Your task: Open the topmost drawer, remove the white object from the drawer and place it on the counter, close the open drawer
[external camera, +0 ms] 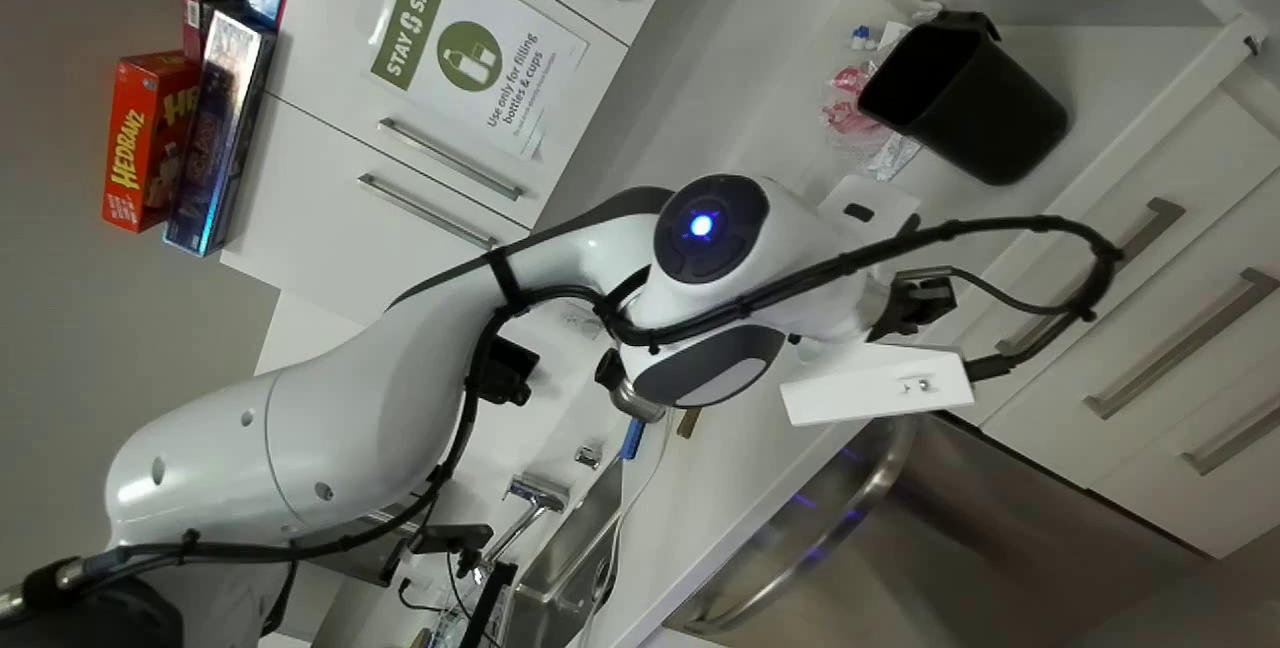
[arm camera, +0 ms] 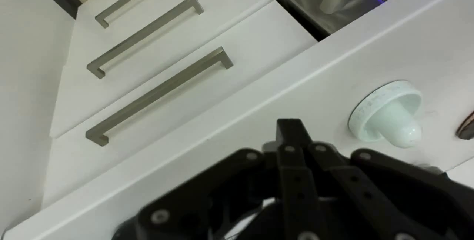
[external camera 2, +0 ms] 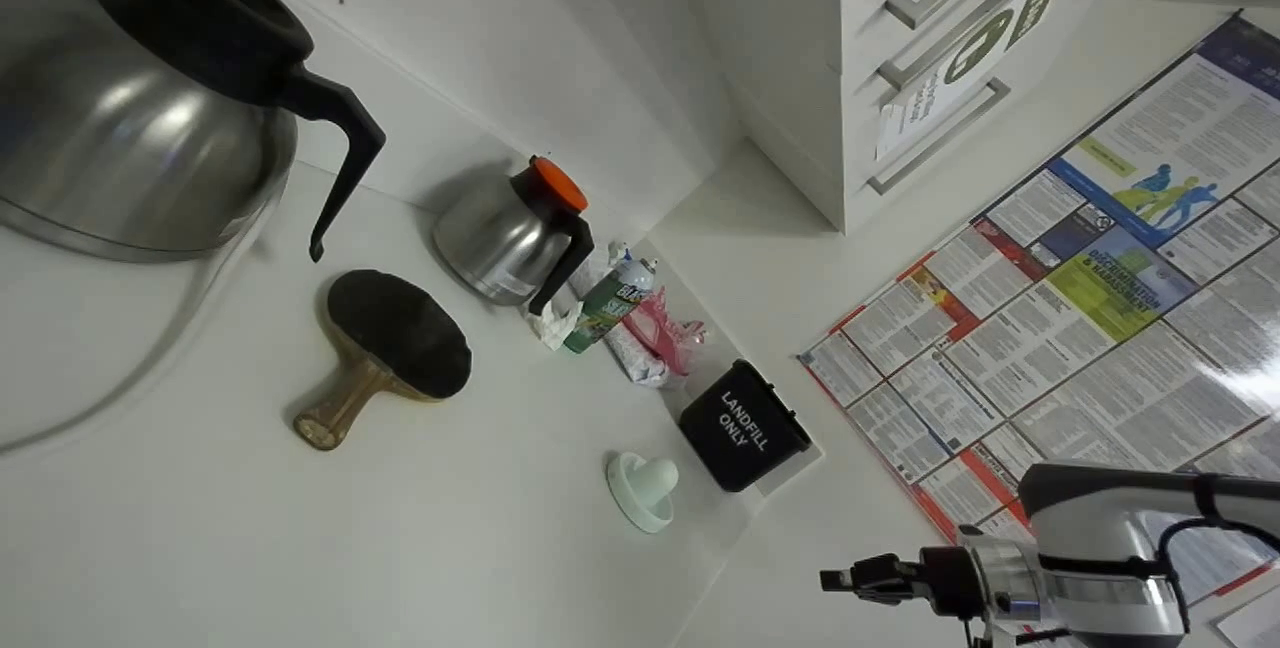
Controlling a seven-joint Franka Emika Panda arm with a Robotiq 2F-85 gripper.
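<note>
The topmost drawer [arm camera: 266,40] is shut, with a flat white front and a long metal bar handle. It sits just under the counter [arm camera: 237,136] edge in the wrist view and also shows in an exterior view [external camera: 1200,163]. The white object is visible in the wrist view and in an exterior view. My gripper [arm camera: 290,125] is shut with nothing between its fingers. In the wrist view its tips overlap the pale counter. It hangs in front of the drawers in an exterior view [external camera: 930,303] and appears at the lower right in an exterior view [external camera 2: 840,580].
A pale green juicer-like dish [arm camera: 387,114] stands on the counter, with a black bin [external camera 2: 745,428], a paddle [external camera 2: 400,333], a spray can [external camera 2: 612,303] and steel carafes [external camera 2: 505,238]. Further drawers [arm camera: 237,10] lie below the topmost one. A steel appliance [external camera: 980,508] adjoins them.
</note>
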